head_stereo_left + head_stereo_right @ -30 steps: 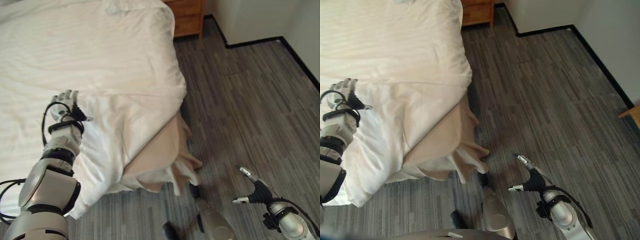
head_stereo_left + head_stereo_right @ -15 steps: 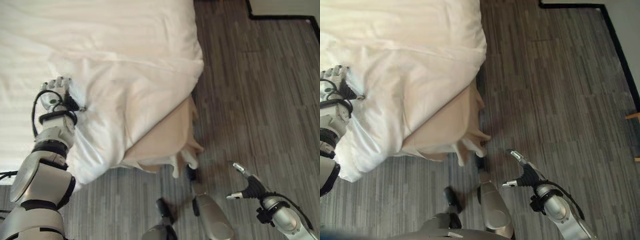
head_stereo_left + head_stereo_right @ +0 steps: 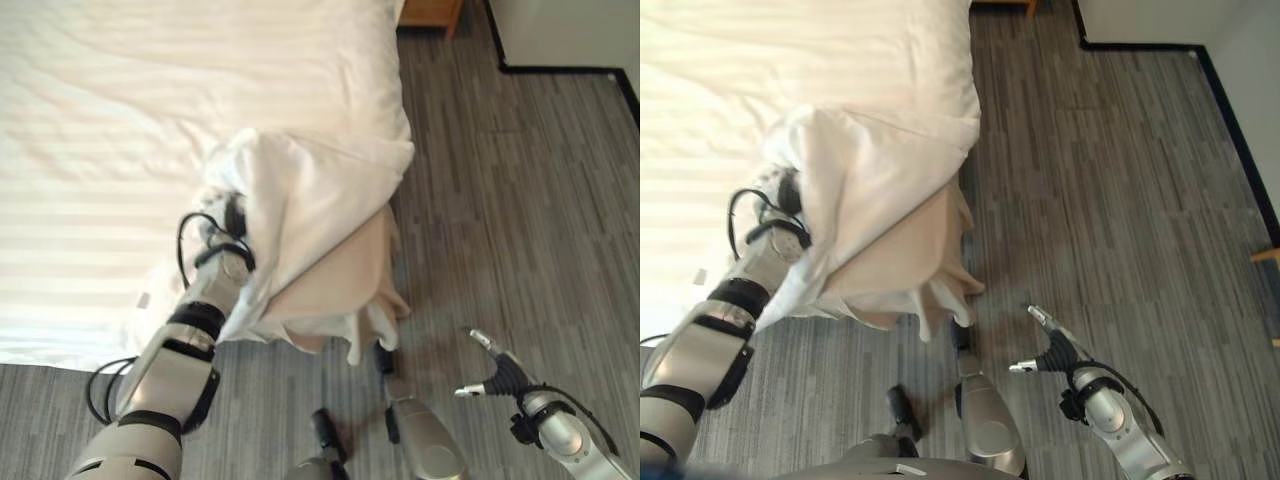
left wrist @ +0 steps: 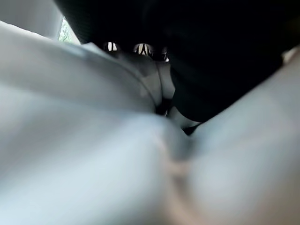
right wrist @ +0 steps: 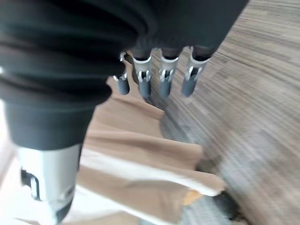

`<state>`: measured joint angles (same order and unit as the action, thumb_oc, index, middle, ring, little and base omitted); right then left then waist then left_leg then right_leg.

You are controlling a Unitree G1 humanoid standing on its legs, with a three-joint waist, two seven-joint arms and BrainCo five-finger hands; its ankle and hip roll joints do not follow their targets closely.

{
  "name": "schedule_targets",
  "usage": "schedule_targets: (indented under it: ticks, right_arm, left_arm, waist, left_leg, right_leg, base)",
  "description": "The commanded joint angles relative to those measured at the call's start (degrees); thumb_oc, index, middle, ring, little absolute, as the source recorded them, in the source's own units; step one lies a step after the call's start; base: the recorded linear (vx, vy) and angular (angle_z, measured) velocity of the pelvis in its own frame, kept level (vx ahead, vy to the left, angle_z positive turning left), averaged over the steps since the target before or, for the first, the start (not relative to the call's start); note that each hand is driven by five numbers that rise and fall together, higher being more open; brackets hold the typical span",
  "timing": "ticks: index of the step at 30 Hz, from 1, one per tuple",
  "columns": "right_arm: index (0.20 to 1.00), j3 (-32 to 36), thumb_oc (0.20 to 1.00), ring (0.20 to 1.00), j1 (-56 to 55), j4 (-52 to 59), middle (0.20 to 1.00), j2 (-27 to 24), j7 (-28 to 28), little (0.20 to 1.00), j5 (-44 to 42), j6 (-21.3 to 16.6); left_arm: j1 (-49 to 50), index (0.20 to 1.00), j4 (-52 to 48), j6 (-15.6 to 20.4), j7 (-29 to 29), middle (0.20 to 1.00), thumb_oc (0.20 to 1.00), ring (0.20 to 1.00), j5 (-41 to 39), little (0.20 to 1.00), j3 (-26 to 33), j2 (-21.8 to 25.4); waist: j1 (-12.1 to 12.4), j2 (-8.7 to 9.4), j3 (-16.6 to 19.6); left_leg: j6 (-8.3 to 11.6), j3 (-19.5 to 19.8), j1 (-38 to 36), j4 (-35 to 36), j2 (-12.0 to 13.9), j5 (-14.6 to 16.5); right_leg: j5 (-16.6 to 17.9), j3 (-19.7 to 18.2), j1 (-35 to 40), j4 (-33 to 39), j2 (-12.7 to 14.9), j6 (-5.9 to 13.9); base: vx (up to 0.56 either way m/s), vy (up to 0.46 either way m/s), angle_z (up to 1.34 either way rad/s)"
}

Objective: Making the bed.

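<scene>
Fingers of my left hand are buried in a raised fold of the white duvet, so I cannot tell whether they grip the cloth or just push under it; my left wrist view gives white cloth pressed close against the dark cover. My right hand hangs over the grey floor, well apart from the bed, fingers straight and relaxed, holding nothing.

Duvet location: spread over the bed, with its near corner bunched up in a hump just past my left fingers and draping over the bed's edge. Below that hump a beige sheet hangs out loose, its tail down near the floor.

Progress, judged: the far stretch of the duvet lies flat with only light creases, so most of the spreading looks done. Left to do: flatten and square the bunched corner, pull it down over the edge, and tuck or cover the beige sheet. Roughly mid-task; corner work is open.
</scene>
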<state>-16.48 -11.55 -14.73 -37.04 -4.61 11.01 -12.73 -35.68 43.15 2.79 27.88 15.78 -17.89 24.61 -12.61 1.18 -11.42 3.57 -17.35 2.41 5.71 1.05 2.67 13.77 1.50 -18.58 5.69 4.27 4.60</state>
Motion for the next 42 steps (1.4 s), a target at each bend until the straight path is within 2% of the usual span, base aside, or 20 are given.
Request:
schedule_targets:
  ticks: [1, 2, 3, 5, 9, 15, 18, 19, 20, 22, 23, 26, 27, 29, 34, 35, 37, 39, 41, 42]
  right_arm:
    - [1.0, 1.3, 1.0, 1.0, 2.2, -3.8, 1.0, 1.3, -0.8, 1.0, -4.0, -0.6]
    - [1.0, 1.2, 1.0, 1.0, 2.3, -3.9, 1.0, 1.4, -0.8, 1.0, -4.0, -0.6]
    - [1.0, -0.1, 1.0, 1.0, 5.3, -14.4, 1.0, 4.7, -0.8, 1.0, -5.8, 0.6]
    - [1.0, -0.5, 1.0, 1.0, 6.8, -20.1, 1.0, 6.6, -0.8, 1.0, -6.9, 1.1]
    - [1.0, 0.5, 1.0, 1.0, 11.4, -46.2, 1.0, 13.7, -1.1, 1.0, -10.6, 5.2]
    - [1.0, 4.4, 1.0, 1.0, 10.9, -58.5, 1.0, 15.9, 0.0, 1.0, -13.7, 9.3]
    - [1.0, 7.1, 1.0, 1.0, 10.4, -62.7, 1.0, 15.5, 0.8, 1.0, -15.7, 11.4]
    - [1.0, 7.4, 1.0, 1.0, 10.7, -62.8, 1.0, 14.7, 0.7, 1.0, -16.1, 11.6]
    - [1.0, 7.6, 1.0, 1.0, 10.9, -62.8, 1.0, 14.3, 0.6, 1.0, -16.1, 11.7]
    - [1.0, 7.8, 1.0, 1.0, 11.1, -62.7, 1.0, 13.6, 0.6, 1.0, -16.0, 11.7]
    - [1.0, 7.9, 1.0, 1.0, 12.0, -62.7, 1.0, 12.1, 0.6, 1.0, -15.0, 11.5]
    - [1.0, 8.8, 1.0, 1.0, 13.4, -63.3, 1.0, 9.0, 0.5, 1.0, -13.5, 10.8]
    - [1.0, 5.7, 1.0, 1.0, 16.8, -61.7, 1.0, 12.8, -1.5, 1.0, -13.5, 10.1]
    - [1.0, 7.5, 1.0, 1.0, 16.4, -64.0, 1.0, 11.6, -1.2, 1.0, -12.8, 10.7]
    - [1.0, 7.4, 1.0, 1.0, 13.9, -64.7, 1.0, 10.9, -1.1, 1.0, -11.5, 11.2]
    - [1.0, 6.8, 1.0, 1.0, 13.5, -64.5, 1.0, 10.6, -1.6, 1.0, -10.3, 11.5]
    - [1.0, 6.7, 1.0, 1.0, 13.6, -64.1, 1.0, 10.5, -2.0, 1.0, -10.2, 11.5]
    - [1.0, 7.2, 1.0, 1.0, 14.6, -61.6, 1.0, 9.8, -3.5, 1.0, -11.2, 11.3]
    - [1.0, 7.3, 1.0, 1.0, 16.2, -59.4, 1.0, 8.0, -4.8, 1.0, -10.5, 11.2]
    - [1.0, 7.2, 1.0, 1.0, 16.3, -59.4, 1.0, 8.0, -4.8, 1.0, -10.5, 11.3]
  left_arm:
    - [3.9, 0.2, -1.2, 5.8, -4.3, 0.2, 0.2, 0.2, -3.9, 0.2, -3.4, -4.1]
    - [3.9, 0.2, -1.3, 5.8, -4.3, 0.2, 0.2, 0.2, -3.9, 0.2, -3.3, -4.0]
    - [9.6, 0.2, -3.1, 6.9, -7.2, 0.2, 0.2, 0.2, -6.4, 0.2, -3.7, -6.5]
    - [11.7, 0.2, -4.2, 7.2, -8.9, 0.2, 0.2, 0.2, -7.5, 0.2, -4.1, -7.2]
    - [20.4, 0.2, -5.6, 7.2, -17.2, 0.2, 0.2, 0.2, -13.9, 0.2, -7.4, -10.7]
    - [26.0, 0.2, -11.3, 6.3, -26.5, 0.2, 0.2, 0.2, -17.3, 0.2, -13.3, -11.4]
    - [26.5, 0.2, -15.2, 6.2, -32.1, 0.2, 0.2, 0.2, -21.1, 0.2, -20.4, -12.9]
    - [25.7, 0.787, -15.5, 6.3, -33.8, 0.787, 0.787, 0.787, -21.9, 0.787, -23.7, -13.9]
    - [25.3, 1.0, -15.8, 6.5, -34.9, 1.0, 1.0, 1.0, -21.9, 1.0, -25.5, -14.2]
    - [24.7, 1.0, -16.6, 6.4, -36.4, 1.0, 1.0, 1.0, -21.7, 1.0, -27.5, -14.4]
    - [23.5, 1.0, -17.1, 6.5, -40.2, 1.0, 1.0, 1.0, -19.5, 1.0, -32.4, -14.7]
    - [21.7, 1.0, -17.6, 7.5, -44.9, 1.0, 1.0, 1.0, -17.0, 1.0, -39.1, -16.7]
    - [22.5, 1.0, -18.0, 7.7, -46.7, 1.0, 1.0, 1.0, -17.2, 1.0, -43.1, -18.0]
    - [24.8, 1.0, -19.8, 6.3, -51.0, 1.0, 1.0, 1.0, -20.2, 1.0, -45.6, -19.0]
    - [25.4, 1.0, -18.6, 5.9, -47.8, 1.0, 1.0, 1.0, -25.2, 1.0, -42.2, -19.0]
    - [24.4, 1.0, -19.1, 6.1, -44.8, 1.0, 1.0, 1.0, -29.8, 1.0, -38.4, -17.9]
    - [23.8, 1.0, -19.8, 6.1, -43.1, 1.0, 1.0, 1.0, -32.7, 1.0, -35.8, -16.9]
    - [23.1, 1.0, -22.2, 6.9, -38.3, 1.0, 1.0, 1.0, -40.4, 1.0, -26.9, -13.6]
    - [23.5, 1.0, -24.6, 7.2, -36.0, 1.0, 1.0, 1.0, -43.7, 1.0, -21.3, -10.9]
    - [23.5, 1.0, -24.7, 7.1, -36.0, 1.0, 1.0, 1.0, -43.7, 1.0, -21.2, -10.8]
  waist:
    - [0.8, -2.12, 2.0]
    - [0.8, -2.02, 2.1]
    - [1.8, -1.89, 2.6]
    - [2.1, -1.68, 3.1]
    - [3.8, -1.21, 4.4]
    - [4.4, -0.93, 4.6]
    - [3.8, -1.21, 4.2]
    - [3.1, -1.37, 3.9]
    - [2.8, -1.56, 3.8]
    - [2.6, -1.81, 3.6]
    - [1.5, -2.4, 3.4]
    - [-0.1, -3.44, 3.4]
    - [0.2, -3.94, 3.5]
    - [-0.7, -3.59, 3.9]
    - [-0.5, -2.3, 4.3]
    - [0.1, -1.81, 4.6]
    - [0.2, -1.49, 4.5]
    - [1.9, -0.78, 4.5]
    - [3.1, -0.28, 4.5]
    - [3.1, -0.2, 4.6]
  left_leg:
    - [-0.51, 2.7, 3.3, -0.7, 3.2, -0.2]
    - [-0.51, 2.7, 3.5, -0.7, 3.1, -0.4]
    - [-0.93, 2.9, 1.3, -0.7, 2.8, 0.3]
    - [-1.13, 3.1, 0.5, -0.7, 2.6, 0.4]
    - [-1.89, 4.1, -3.2, -0.7, 2.1, 1.0]
    - [-2.57, 5.0, -5.9, -0.7, 1.5, 2.1]
    - [-2.98, 5.4, -6.6, -0.7, 0.8, 2.5]
    - [-3.24, 5.2, -6.8, -0.7, 0.5, 2.8]
    - [-3.34, 5.0, -6.9, -0.7, 0.4, 3.0]
    - [-3.48, 4.6, -7.1, -0.7, 0.2, 3.2]
    - [-3.65, 3.9, -7.5, -0.7, -0.1, 3.8]
    - [-4.09, 1.9, -8.6, -0.7, -0.6, 4.8]
    - [-4.38, 1.5, -9.1, -0.7, -0.7, 5.2]
    - [-5.14, 0.1, -10.7, -0.7, -1.0, 6.3]
    - [-5.26, 0.1, -12.1, -0.7, -0.9, 6.5]
    - [-5.16, 0.5, -12.2, -0.7, -0.8, 6.3]
    - [-5.12, 0.9, -12.3, -0.7, -0.7, 6.1]
    - [-4.98, 2.0, -12.6, -0.7, -0.5, 5.9]
    - [-4.8, 2.7, -12.4, -0.7, -0.3, 5.5]
    - [-4.76, 2.7, -12.1, -0.7, -0.3, 5.3]
  right_leg:
    - [-10.2, -0.6, 6.2, -0.7, 2.8, 4.7]
    - [-10.0, -0.7, 6.0, -0.7, 2.8, 4.66]
    - [-10.5, -0.1, 8.7, -0.7, 3.2, 4.63]
    - [-10.5, 0.0, 9.5, -0.7, 3.3, 4.53]
    - [-11.0, 0.9, 13.9, -0.7, 3.9, 4.45]
    - [-11.6, 1.5, 17.2, -0.7, 4.7, 4.68]
    - [-11.5, 1.1, 17.8, -0.7, 5.1, 5.02]
    - [-11.3, 0.5, 17.5, -0.7, 5.3, 5.2]
    - [-11.3, 0.2, 17.3, -0.7, 5.4, 5.32]
    - [-11.2, -0.3, 17.2, -0.7, 5.5, 5.46]
    - [-11.0, -1.2, 16.8, -0.7, 5.6, 5.91]
    - [-10.6, -3.7, 16.1, -0.7, 5.7, 6.62]
    - [-10.5, -4.6, 16.0, -0.7, 5.7, 6.71]
    - [-10.4, -6.5, 16.0, -0.7, 5.5, 6.87]
    - [-10.6, -6.6, 17.2, -0.7, 5.4, 6.88]
    - [-10.7, -6.1, 17.8, -0.7, 5.5, 6.88]
    - [-10.7, -5.5, 18.2, -0.7, 5.6, 6.87]
    - [-11.0, -3.9, 19.4, -0.7, 5.7, 6.83]
    - [-11.1, -2.8, 19.9, -0.7, 5.7, 6.63]
    - [-10.9, -2.9, 19.6, -0.7, 5.8, 6.57]
  base:
    - [0.01, 0.031, 0.19]
    - [0.01, 0.07, 0.17]
    - [0.0, 0.06, 0.14]
    - [0.0, 0.047, 0.1]
    - [0.01, 0.042, 0.17]
    - [0.0, 0.018, 0.13]
    - [-0.02, 0.017, 0.13]
    - [-0.02, 0.029, 0.06]
    - [-0.02, 0.039, -0.04]
    - [-0.01, 0.04, -0.14]
    - [0.01, 0.056, -0.17]
    - [0.04, 0.072, -0.62]
    - [0.09, 0.08, -1.2]
    - [0.09, 0.031, -0.75]
    - [0.02, -0.014, -0.02]
    - [0.0, 0.0, 0.0]
    - [0.0, -0.011, 0.03]
    - [0.01, -0.027, 0.17]
    - [-0.01, -0.018, 0.29]
    - [-0.01, -0.021, 0.29]
